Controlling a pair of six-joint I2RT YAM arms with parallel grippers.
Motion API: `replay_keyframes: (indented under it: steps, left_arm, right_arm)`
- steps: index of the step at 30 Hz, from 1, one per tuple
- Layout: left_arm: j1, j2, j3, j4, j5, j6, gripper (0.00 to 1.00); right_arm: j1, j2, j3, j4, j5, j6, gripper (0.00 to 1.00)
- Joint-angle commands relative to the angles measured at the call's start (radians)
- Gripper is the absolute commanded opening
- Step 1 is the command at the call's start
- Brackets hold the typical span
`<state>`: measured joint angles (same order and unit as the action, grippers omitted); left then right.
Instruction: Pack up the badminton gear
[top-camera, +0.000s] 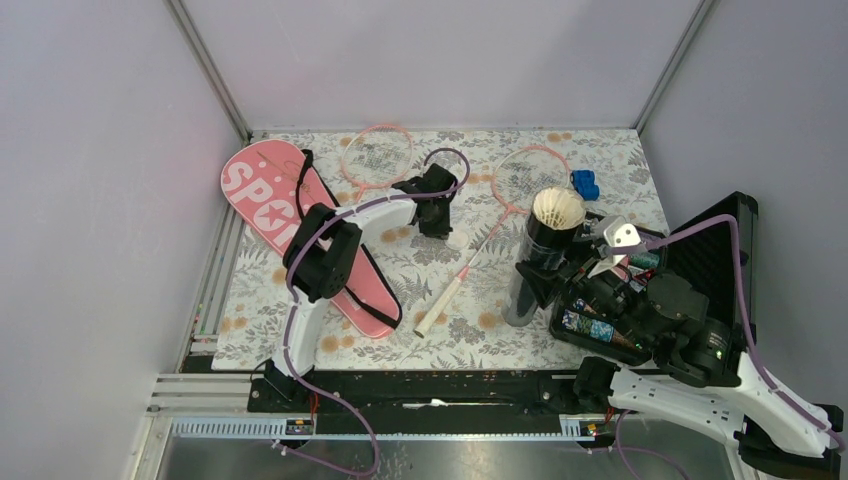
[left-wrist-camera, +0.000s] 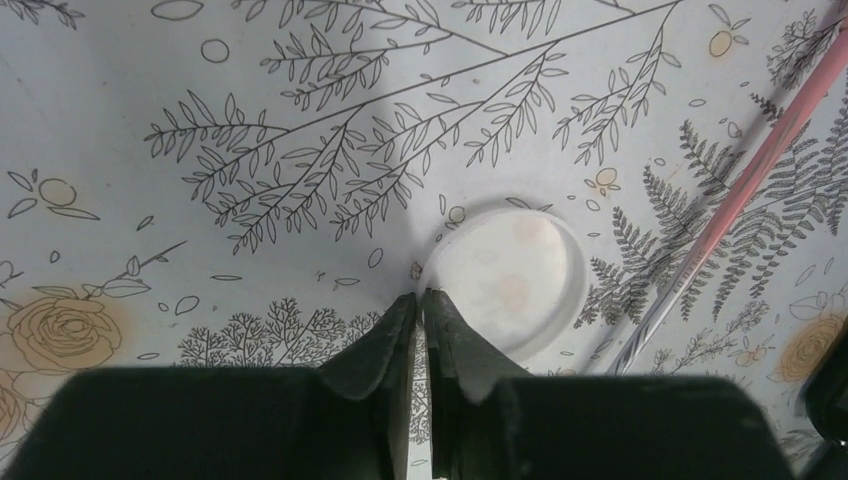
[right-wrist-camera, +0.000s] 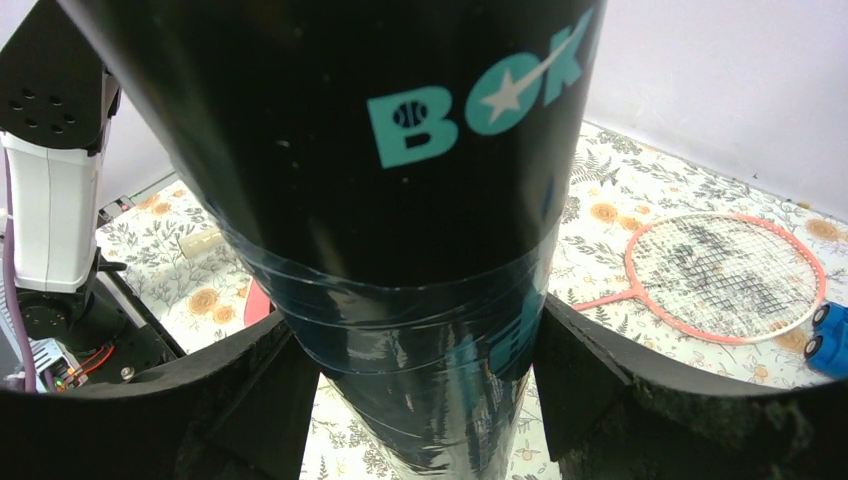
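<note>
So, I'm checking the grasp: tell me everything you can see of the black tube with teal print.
The black tube is a glossy cylinder with teal lettering reading "BOK" and a star, and a band of clear tape wrapped round its middle. It is held about upright above the right of the floral table, its open top filled with white feather shuttlecocks. The right gripper clamps it from both sides.

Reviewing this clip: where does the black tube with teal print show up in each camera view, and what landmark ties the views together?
Top external: black tube is right of centre, held by the right gripper.
Left wrist: a dark bit of it at the right edge, low down.
Right wrist: fills the middle, between the fingers.
Shared landmark: the pink racket by the blue toy, in top and right wrist views.
</note>
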<state>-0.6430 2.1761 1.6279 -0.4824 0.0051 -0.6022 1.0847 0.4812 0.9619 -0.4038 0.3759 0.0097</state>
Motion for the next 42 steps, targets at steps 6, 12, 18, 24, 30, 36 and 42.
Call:
replay_keyframes:
  steps: [6, 12, 18, 24, 30, 36, 42]
  left_arm:
    - [0.03, -0.146, -0.074, -0.053, -0.059, 0.088, 0.0]
    - [0.066, -0.31, -0.204, 0.015, -0.056, 0.072, 0.0]
    - [0.114, -0.528, -0.289, 0.047, 0.064, 0.073, 0.0]
    - [0.15, -0.748, -0.334, 0.018, 0.199, 0.112, 0.0]
    - [0.154, -0.95, -0.304, -0.081, 0.262, 0.143, 0.0]
    - [0.152, -1.12, -0.284, -0.136, 0.276, 0.128, 0.0]
    - [0.146, -1.219, -0.256, -0.145, 0.427, 0.118, 0.0]
  right_arm:
    - [0.005, 0.057, 0.026, 0.1, -0.025, 0.083, 0.26]
    - [0.004, 0.084, 0.013, 0.091, -0.025, 0.107, 0.26]
    - [0.004, 0.147, 0.032, 0.037, 0.022, -0.049, 0.28]
    - [0.005, 0.239, 0.072, 0.012, 0.047, -0.256, 0.33]
    - [0.004, 0.343, 0.127, 0.011, 0.029, -0.405, 0.33]
    - [0.004, 0.386, 0.131, -0.004, -0.015, -0.549, 0.33]
    - [0.004, 0.398, 0.108, -0.005, -0.027, -0.621, 0.33]
